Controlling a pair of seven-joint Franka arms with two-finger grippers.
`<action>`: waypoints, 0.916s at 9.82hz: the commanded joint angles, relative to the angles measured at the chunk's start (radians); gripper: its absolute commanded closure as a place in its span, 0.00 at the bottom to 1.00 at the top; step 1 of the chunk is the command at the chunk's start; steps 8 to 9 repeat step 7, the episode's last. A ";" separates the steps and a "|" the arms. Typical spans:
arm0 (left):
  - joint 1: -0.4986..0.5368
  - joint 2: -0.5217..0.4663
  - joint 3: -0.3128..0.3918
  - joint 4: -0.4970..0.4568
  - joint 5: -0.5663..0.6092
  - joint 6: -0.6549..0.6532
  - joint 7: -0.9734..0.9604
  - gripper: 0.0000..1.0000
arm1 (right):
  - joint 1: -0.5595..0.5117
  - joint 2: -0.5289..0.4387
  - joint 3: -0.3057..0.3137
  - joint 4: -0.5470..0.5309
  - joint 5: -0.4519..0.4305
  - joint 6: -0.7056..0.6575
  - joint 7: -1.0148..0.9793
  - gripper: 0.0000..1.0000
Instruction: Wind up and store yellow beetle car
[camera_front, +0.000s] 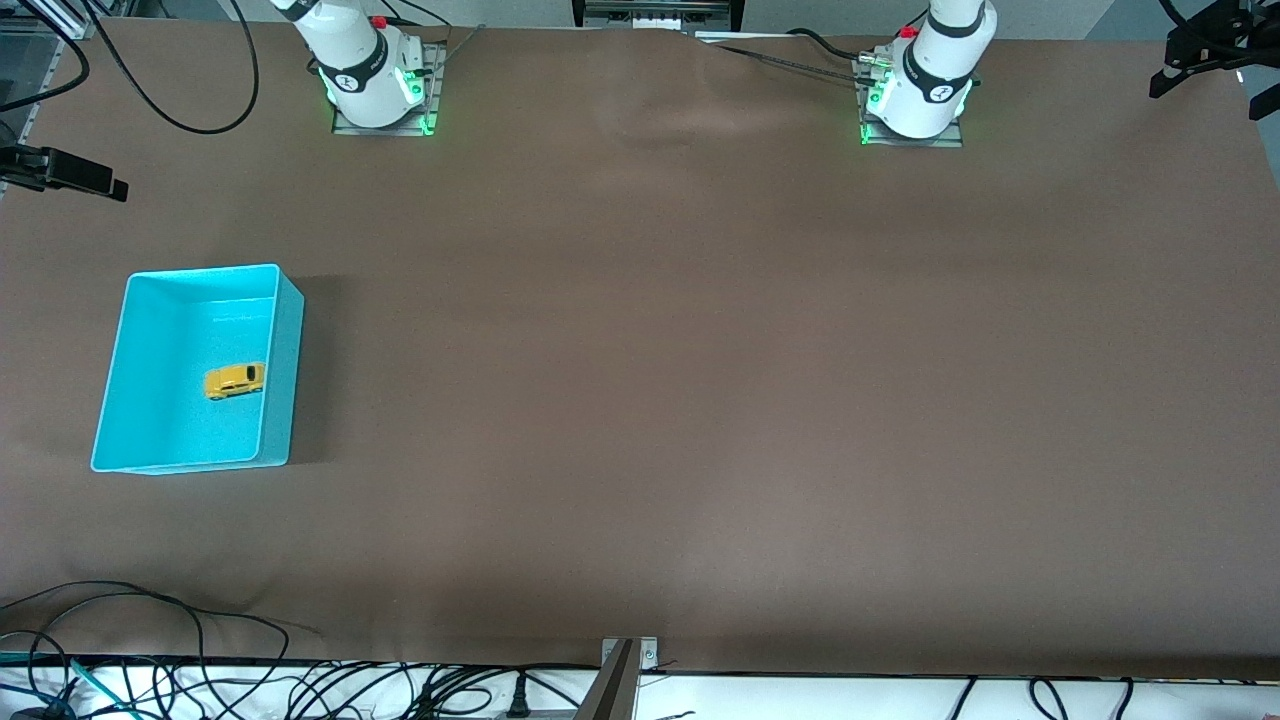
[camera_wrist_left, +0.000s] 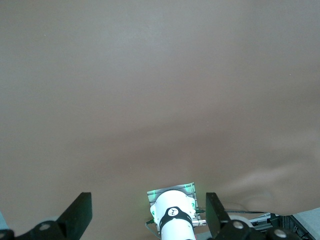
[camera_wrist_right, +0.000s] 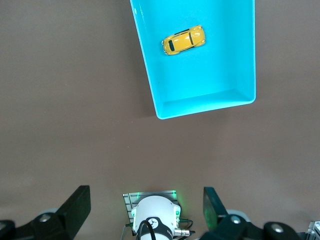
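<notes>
While both arms wait high over their own bases, the car (camera_front: 235, 380) sits inside the bin (camera_front: 282, 380) — on the bin floor, close to the wall facing the middle of the table, wheels down as far as I can tell. The bin lies toward the right arm's end of the table. Right gripper (camera_wrist_right: 145, 210) hangs over bare table near the bin, fingers spread, holding nothing; left gripper (camera_wrist_left: 149, 212) likewise spread and empty, well apart from the bin. Car's long axis runs roughly across the bin's width. Judgement: right arm is the nearer — a reach would go down into the bin.
</notes>
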 joint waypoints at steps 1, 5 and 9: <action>0.003 0.009 -0.001 0.025 -0.016 -0.020 0.010 0.00 | 0.000 0.006 -0.004 0.020 0.003 -0.020 -0.011 0.00; 0.003 0.009 -0.001 0.025 -0.018 -0.020 0.009 0.00 | 0.000 0.006 -0.016 0.021 0.003 -0.020 -0.013 0.00; 0.003 0.009 -0.006 0.025 -0.019 -0.020 0.004 0.00 | 0.000 0.003 -0.026 0.021 0.003 -0.023 -0.013 0.00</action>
